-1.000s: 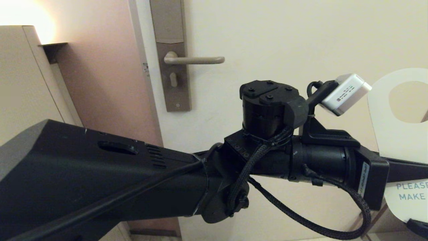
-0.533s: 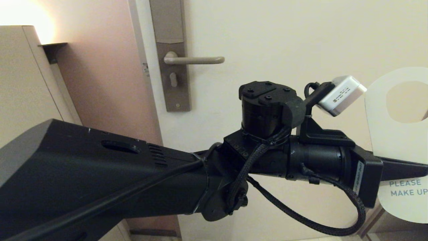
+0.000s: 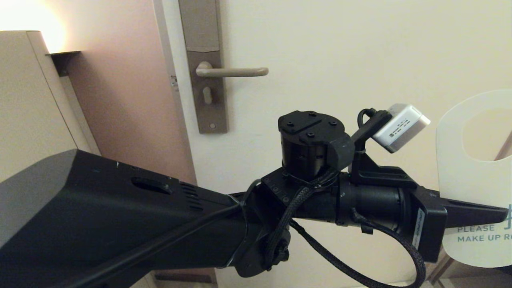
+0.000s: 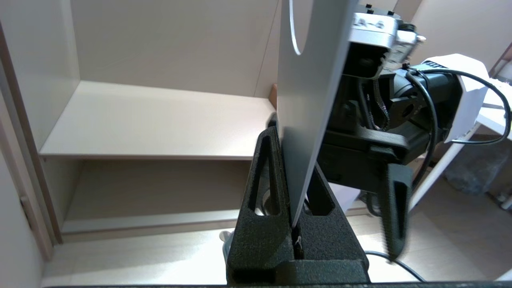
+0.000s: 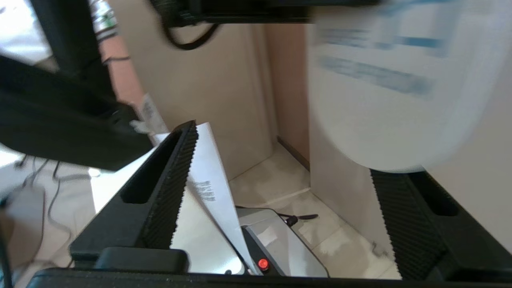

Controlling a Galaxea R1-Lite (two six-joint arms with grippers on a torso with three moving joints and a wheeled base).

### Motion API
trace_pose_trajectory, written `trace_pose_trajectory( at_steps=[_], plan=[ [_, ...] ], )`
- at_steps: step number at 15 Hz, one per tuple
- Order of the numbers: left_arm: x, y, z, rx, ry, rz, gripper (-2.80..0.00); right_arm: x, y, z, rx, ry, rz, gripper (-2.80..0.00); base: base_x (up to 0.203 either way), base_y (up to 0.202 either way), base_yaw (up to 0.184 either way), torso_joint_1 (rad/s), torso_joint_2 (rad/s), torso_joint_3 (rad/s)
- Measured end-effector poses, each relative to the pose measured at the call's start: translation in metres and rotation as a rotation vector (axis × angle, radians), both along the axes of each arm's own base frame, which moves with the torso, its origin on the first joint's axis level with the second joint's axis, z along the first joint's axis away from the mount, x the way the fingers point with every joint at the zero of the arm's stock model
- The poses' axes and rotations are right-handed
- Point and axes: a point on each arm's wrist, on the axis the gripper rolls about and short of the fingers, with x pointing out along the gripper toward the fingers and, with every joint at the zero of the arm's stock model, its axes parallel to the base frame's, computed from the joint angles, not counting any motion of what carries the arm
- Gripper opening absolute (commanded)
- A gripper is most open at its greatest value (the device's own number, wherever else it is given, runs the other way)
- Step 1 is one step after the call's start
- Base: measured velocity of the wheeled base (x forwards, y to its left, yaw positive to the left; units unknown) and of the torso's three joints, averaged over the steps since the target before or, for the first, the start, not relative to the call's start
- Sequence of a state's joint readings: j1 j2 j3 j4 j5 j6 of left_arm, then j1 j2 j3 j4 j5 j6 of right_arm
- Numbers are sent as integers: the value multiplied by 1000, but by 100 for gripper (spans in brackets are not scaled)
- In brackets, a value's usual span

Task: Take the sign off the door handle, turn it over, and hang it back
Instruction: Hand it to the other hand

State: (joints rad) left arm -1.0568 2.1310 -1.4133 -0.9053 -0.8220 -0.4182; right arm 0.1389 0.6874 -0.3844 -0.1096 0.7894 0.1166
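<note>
The sign [image 3: 460, 172] is off the door handle [image 3: 236, 72] and hangs upright at the far right, its white "PLEASE MAKE UP" face towards the head view and its hole on top. My left gripper [image 3: 492, 214] is shut on the sign's middle, reaching in from the left. In the left wrist view the gripper [image 4: 294, 160] pinches the card [image 4: 308, 100] edge-on. My right gripper [image 5: 284, 152] is open just under the sign's lower round end [image 5: 392, 112], not touching it; one of its fingers [image 4: 394, 212] shows beside the card. The handle is bare on its plate [image 3: 206, 108].
The cream door [image 3: 360, 60] fills the background, its frame and a pinkish wall to the left. A beige cabinet [image 3: 24, 100] stands at far left. A shelf recess [image 4: 160, 120] shows in the left wrist view. The robot's base [image 5: 280, 248] lies below.
My left arm has moved down and a little left with the sign, so more of the printed text shows. The handle has stayed bare.
</note>
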Motion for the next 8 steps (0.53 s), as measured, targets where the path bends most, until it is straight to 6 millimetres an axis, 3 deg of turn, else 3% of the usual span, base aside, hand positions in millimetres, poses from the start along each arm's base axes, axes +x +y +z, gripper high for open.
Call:
trace_pose_trajectory(
  at_steps=[8],
  plan=[
    [-10,8,14,17,101,-25,-280,6,0,-2,-1,26,-75,0,0,0,0,0,0,0]
  ],
)
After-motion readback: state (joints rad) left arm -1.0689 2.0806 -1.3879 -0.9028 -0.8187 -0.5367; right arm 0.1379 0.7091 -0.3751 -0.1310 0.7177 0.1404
